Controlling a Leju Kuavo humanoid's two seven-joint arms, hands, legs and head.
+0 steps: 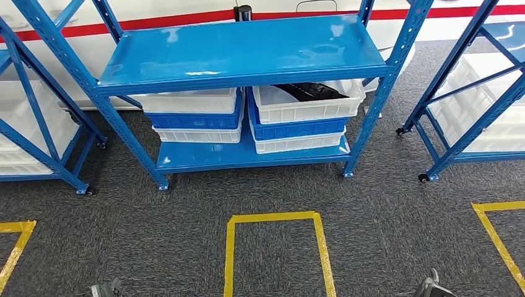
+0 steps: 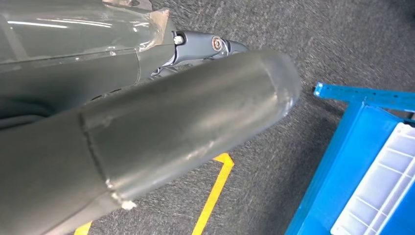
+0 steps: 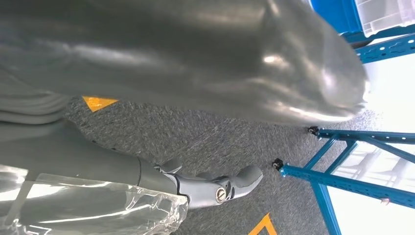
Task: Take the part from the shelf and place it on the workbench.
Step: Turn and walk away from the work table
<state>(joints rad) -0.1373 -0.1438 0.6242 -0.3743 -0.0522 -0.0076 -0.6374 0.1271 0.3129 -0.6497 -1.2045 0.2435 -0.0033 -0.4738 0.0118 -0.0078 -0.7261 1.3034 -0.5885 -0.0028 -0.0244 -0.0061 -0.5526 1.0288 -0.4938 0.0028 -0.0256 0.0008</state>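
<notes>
In the head view, a blue shelf [image 1: 241,46] is standing in the upper middle of the frame on grey carpet [image 1: 371,216], and the dark part [image 1: 312,91] is lying in the top white bin [image 1: 308,102] on the right of the lower level, its long axis running roughly left to right across the frame and tilting slightly down toward the right; no writing is readable on it. That bin is sitting on a blue bin [image 1: 297,128] and another white one, beside a second stack [image 1: 195,117] to the left. A yellow tape rectangle [image 1: 278,247] is showing at lower centre. The left hand [image 1: 104,289] and right hand [image 1: 433,287] are peeking in at the bottom edge. In the left wrist view, the left hand's thick grey thumb [image 2: 195,117] is crossing the frame above the carpet, nothing held, and its fingers are mostly hidden, so their spread cannot be told. In the right wrist view, the right hand's thumb [image 3: 195,54] is lying apart from one dark finger [image 3: 220,188], with nothing between them.
</notes>
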